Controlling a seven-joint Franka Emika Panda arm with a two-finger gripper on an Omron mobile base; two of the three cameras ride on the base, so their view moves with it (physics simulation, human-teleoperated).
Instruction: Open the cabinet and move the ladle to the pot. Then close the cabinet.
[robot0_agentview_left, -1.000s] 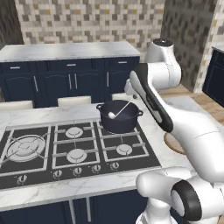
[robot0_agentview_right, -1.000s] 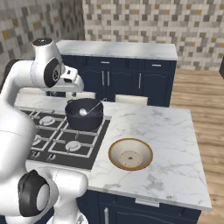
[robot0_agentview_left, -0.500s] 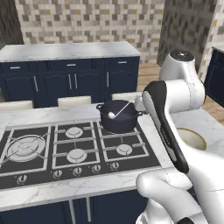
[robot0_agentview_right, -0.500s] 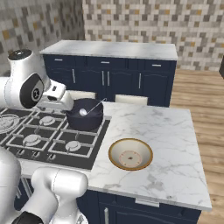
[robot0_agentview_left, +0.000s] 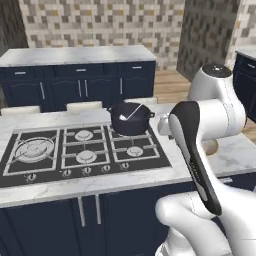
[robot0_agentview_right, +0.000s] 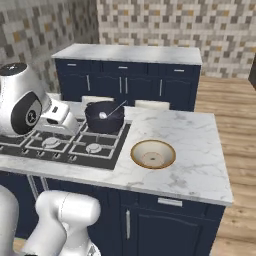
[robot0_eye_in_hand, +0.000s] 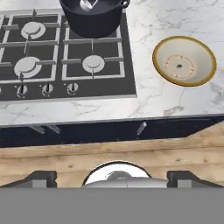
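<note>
Charcoal round pot (robot0_agentview_left: 131, 118) on the black stove (robot0_agentview_left: 75, 152) holds the slim silvery ladle (robot0_agentview_right: 111, 110); glazed beige bowl (robot0_eye_in_hand: 184, 61) on veined marble; gripper (robot0_eye_in_hand: 116, 178) fingers spread wide, empty

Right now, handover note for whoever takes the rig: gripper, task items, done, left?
Gripper: open and empty by the hand view, where its two tips stand wide apart over the wood floor, pulled back from the island.
Ladle: in the pot, handle leaning on the rim.
Pot: on the stove's back right burner, beside the beige bowl on the marble counter.
Done: ladle is in the pot.
Left: close the cabinet. The navy cabinets in view look shut, so confirm its state first.
</note>
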